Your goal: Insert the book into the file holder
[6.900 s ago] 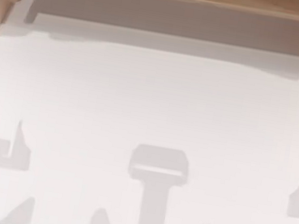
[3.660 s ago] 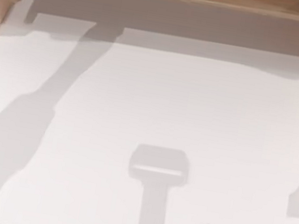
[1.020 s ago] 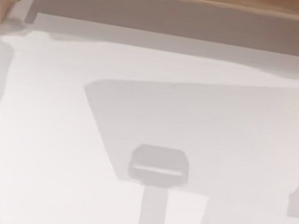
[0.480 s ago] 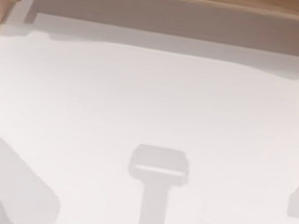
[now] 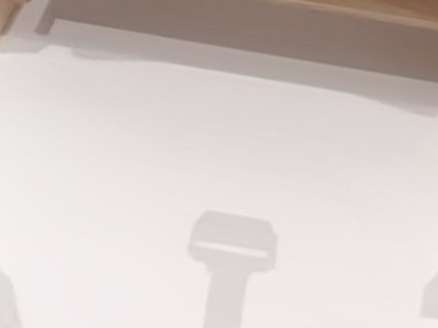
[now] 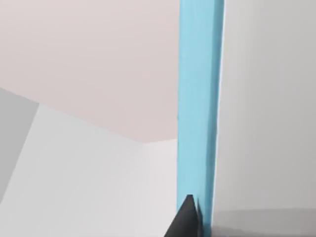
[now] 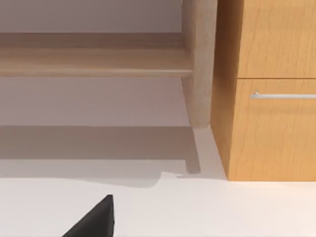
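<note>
In the left wrist view a tall, thin light-blue book (image 6: 197, 108) stands on edge right against the left gripper's dark fingertip (image 6: 187, 219), prob. kept upright so it can slide edge-first into a file holder. Whether the jaws are clenched on it I cannot tell. The right gripper (image 7: 96, 219) sits parked low over the white counter (image 5: 220, 156), near a light wooden drawer cabinet w/ a metal handle (image 7: 276, 98) (jaws' state: cannot tell either).
</note>
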Available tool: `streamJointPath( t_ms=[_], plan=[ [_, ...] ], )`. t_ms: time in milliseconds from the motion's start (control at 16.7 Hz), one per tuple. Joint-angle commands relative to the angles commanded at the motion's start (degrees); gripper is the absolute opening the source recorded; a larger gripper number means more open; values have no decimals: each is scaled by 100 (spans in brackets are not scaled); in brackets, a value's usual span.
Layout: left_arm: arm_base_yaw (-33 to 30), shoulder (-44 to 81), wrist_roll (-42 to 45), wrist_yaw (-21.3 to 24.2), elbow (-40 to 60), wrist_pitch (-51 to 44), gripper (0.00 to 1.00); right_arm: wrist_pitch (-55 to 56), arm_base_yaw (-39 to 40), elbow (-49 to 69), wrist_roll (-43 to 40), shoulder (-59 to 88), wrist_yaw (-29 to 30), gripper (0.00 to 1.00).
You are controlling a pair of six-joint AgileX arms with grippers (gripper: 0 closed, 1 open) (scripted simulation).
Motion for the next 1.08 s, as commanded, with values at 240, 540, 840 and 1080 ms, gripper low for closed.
streamJointPath(
  t_ms=[240, 540, 840, 1080],
  plan=[
    [-162, 786, 1145, 777, -282, 717, 0, 0, 0, 0, 0, 0, 0, 100],
    [-702, 1917, 2419, 1723, -232, 1612, 0, 0, 0, 0, 0, 0, 0, 100],
    [-1326, 3026, 3331, 2458, 100, 2398, 0, 0, 0, 0, 0, 0, 0, 100],
    [-1741, 3762, 3768, 2842, 454, 2875, 0, 0, 0, 0, 0, 0, 0, 100]
  ],
)
